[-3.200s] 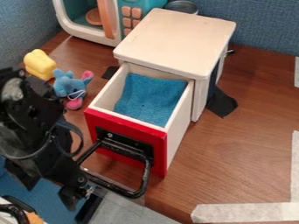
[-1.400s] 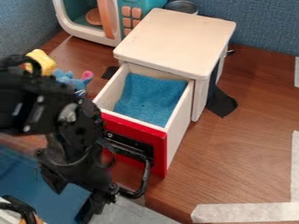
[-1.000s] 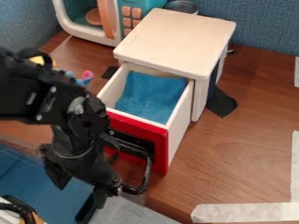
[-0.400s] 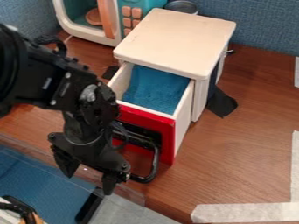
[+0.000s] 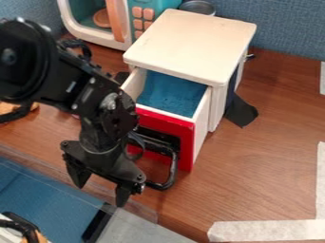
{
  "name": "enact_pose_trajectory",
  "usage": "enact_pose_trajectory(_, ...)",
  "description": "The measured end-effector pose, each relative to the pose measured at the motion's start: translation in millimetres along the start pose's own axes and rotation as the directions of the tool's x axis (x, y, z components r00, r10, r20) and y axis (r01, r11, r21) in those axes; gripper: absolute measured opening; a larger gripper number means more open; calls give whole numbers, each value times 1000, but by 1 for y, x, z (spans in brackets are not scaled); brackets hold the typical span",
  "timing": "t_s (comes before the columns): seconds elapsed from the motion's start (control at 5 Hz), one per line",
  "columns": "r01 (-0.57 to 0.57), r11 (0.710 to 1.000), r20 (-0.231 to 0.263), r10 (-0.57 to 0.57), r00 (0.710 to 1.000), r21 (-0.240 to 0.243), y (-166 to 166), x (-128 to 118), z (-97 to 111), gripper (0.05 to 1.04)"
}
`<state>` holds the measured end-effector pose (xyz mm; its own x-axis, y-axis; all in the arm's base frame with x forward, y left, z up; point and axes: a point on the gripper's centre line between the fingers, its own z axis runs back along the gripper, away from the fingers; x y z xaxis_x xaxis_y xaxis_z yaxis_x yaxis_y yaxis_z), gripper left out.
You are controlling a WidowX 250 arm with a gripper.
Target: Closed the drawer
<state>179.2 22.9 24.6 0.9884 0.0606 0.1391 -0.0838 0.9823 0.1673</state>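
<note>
Drawer partway out, my jaws spread wide!
It's jutting from the white cabinet's front, and here I hang, before that cabinet, right by the black handle.

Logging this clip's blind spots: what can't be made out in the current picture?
All in the camera view:
Blue lining, far end: under the cabinet top.
Red drawer front, left part: behind the arm.
Whether the pincer touches the black handle: they overlap.
Toy microwave, top: cut off by the upper edge.
</note>
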Motion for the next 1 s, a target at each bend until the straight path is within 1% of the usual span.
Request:
enact_pose_trajectory(0.4, 3, 1000, 10, -3, 1000, 16, 1, 14, -4, 999)
enact_pose_trajectory(0.6, -22, 1000, 20, 22, 1000, 17, 3, 26, -3, 999)
enact_pose_trajectory(1.0, -54, 998, 19, 53, 998, 25, 9, 43, -7, 999)
